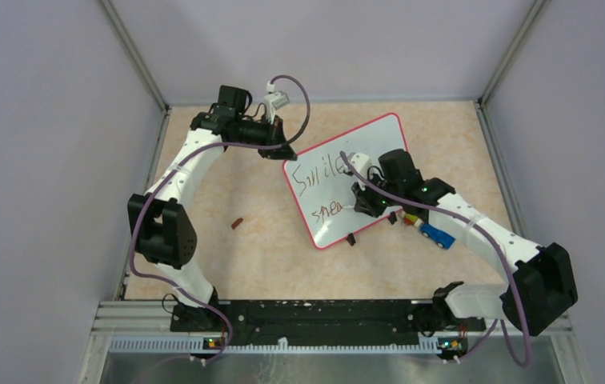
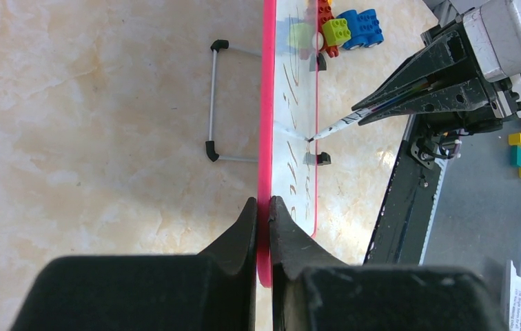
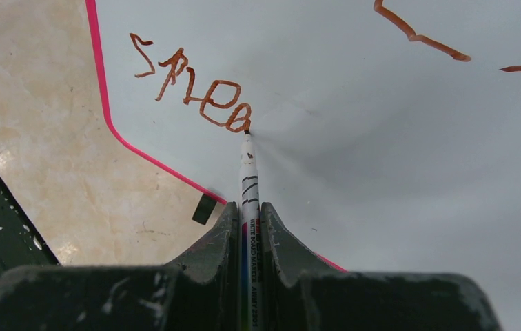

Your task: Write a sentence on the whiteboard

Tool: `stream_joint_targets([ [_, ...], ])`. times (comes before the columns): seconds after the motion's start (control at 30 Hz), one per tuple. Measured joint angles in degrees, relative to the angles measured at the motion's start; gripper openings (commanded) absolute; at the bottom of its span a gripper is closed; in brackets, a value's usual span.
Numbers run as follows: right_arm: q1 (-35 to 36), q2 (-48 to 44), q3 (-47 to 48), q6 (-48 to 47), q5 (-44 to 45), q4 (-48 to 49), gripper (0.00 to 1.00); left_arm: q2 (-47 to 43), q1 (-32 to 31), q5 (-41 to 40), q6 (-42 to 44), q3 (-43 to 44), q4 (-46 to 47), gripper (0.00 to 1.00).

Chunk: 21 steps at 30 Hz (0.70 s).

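The whiteboard (image 1: 379, 136), white with a pink rim, stands tilted at mid-table. My left gripper (image 1: 283, 152) is shut on its upper left corner; in the left wrist view the two fingers pinch the pink rim (image 2: 263, 201). My right gripper (image 1: 363, 204) is shut on a white marker (image 3: 249, 172), and the marker's tip touches the board (image 3: 382, 138). The sentence (image 3: 189, 89) reads "Sprea" in brownish-red on the lower line, ending at the tip. "Smile" (image 1: 321, 172) stands above it. From the left wrist the marker (image 2: 344, 124) meets the board edge-on.
Coloured toy bricks and a blue toy car (image 1: 435, 234) lie just right of the board. A small red-brown piece (image 1: 238, 223) lies on the table to the left. A wire stand (image 2: 216, 103) sticks out behind the board. Grey walls enclose the table.
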Motion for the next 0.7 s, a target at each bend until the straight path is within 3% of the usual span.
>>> stream_joint_targets([
  [0.7,-1.9,-1.4,2.1,-0.5,0.9,-1.3,0.00,0.0,0.0,0.5,0.0,0.0,0.0,0.00],
])
